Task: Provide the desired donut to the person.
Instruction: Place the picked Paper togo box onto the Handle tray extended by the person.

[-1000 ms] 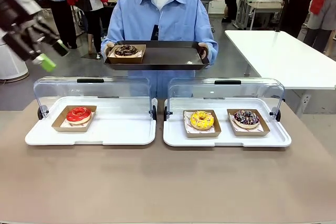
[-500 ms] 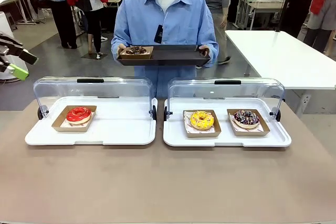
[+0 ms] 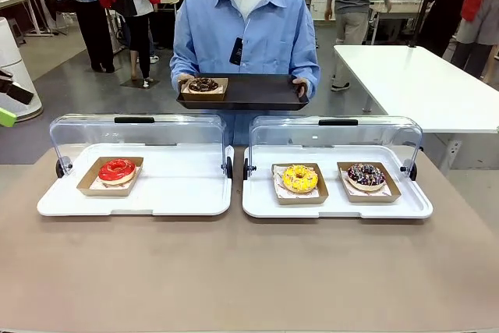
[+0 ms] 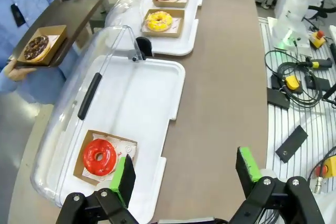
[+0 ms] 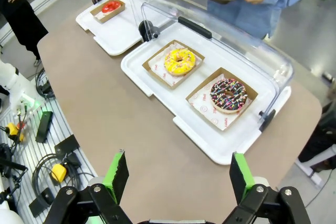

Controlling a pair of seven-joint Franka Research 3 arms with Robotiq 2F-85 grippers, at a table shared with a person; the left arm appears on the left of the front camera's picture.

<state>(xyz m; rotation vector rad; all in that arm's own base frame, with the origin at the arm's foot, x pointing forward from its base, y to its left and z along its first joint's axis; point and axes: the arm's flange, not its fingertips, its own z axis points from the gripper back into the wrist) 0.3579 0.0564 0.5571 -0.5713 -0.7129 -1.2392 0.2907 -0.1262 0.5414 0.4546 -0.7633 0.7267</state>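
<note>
The left hand (image 4: 186, 170) and right hand (image 5: 178, 170) hang spread wide and empty over the surface (image 3: 249, 271). The person (image 3: 245, 29) holds a dark tray (image 3: 261, 93) bearing a chocolate donut (image 3: 203, 84). The red donut (image 3: 117, 169), yellow donut (image 3: 300, 178) and sprinkled donut (image 3: 366, 175) lie in white trays (image 3: 171, 202), with raised clear lids (image 3: 136, 136) between them and the person.

The person (image 3: 245, 29), in a light blue shirt, stands far beyond both hands, holding a dark tray (image 3: 257, 91) level. On it, a chocolate donut (image 3: 203, 84) sits in a brown paper boat. A red-glazed donut (image 4: 100, 157) lies flat well below and ahead of the left hand (image 4: 185, 171). A yellow donut (image 5: 180, 61) and a sprinkled dark donut (image 5: 228, 95) lie side by side ahead of the right hand (image 5: 178, 171).
</note>
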